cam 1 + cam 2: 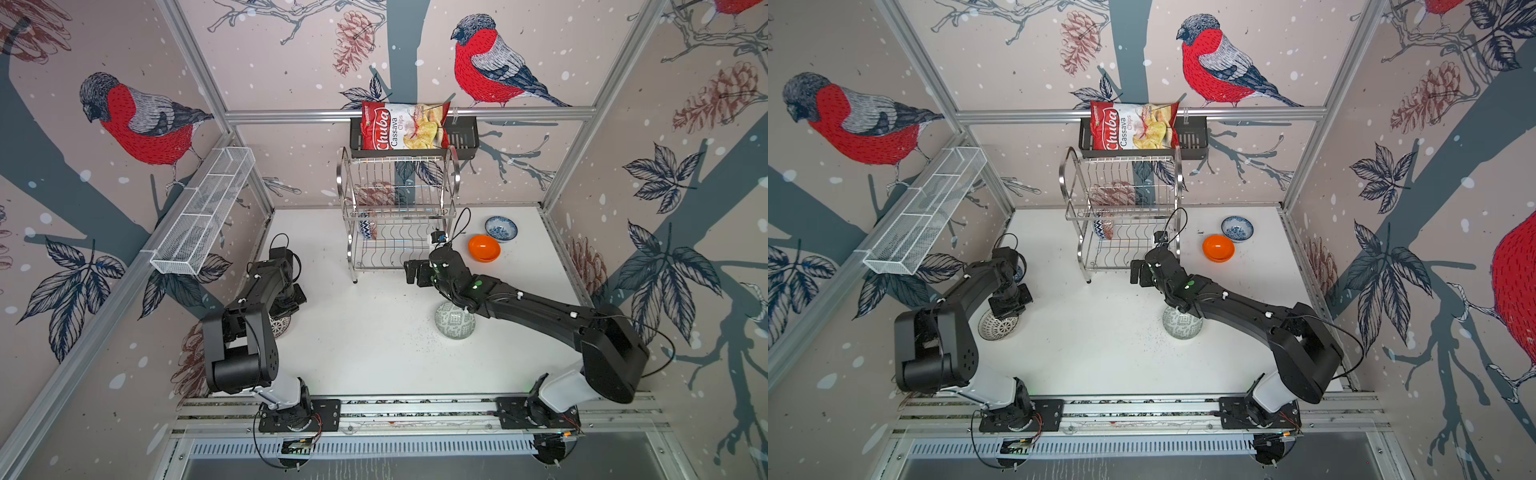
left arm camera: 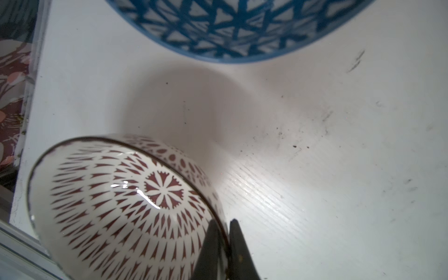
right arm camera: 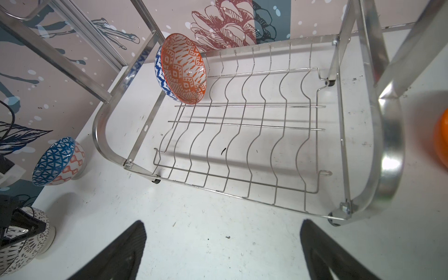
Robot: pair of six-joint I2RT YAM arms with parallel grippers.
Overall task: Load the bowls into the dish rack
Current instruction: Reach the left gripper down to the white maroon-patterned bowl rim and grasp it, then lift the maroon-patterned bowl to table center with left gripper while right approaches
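My left gripper [image 2: 223, 225] is shut on the rim of the white bowl with dark dots [image 2: 116, 206], one finger inside and one outside. This bowl sits at the table's left edge [image 1: 998, 326]. The dark blue geometric bowl [image 2: 237, 29] stands just beyond it. My right gripper [image 3: 221, 230] is open and empty over bare table, in front of the dish rack [image 1: 399, 215]. An orange-white patterned bowl [image 3: 184, 70] stands on edge in the rack's lower tier. The grey-green bowl [image 1: 455, 322] stands upright under my right arm. The plain orange bowl [image 1: 484, 248] and white-blue floral bowl [image 1: 501, 228] sit right of the rack.
A long white mesh basket [image 1: 203, 212] hangs on the left wall. A black basket [image 1: 463, 141] with a chips bag [image 1: 405, 126] hangs on the back rail above the rack. The left wall runs close beside the held bowl.
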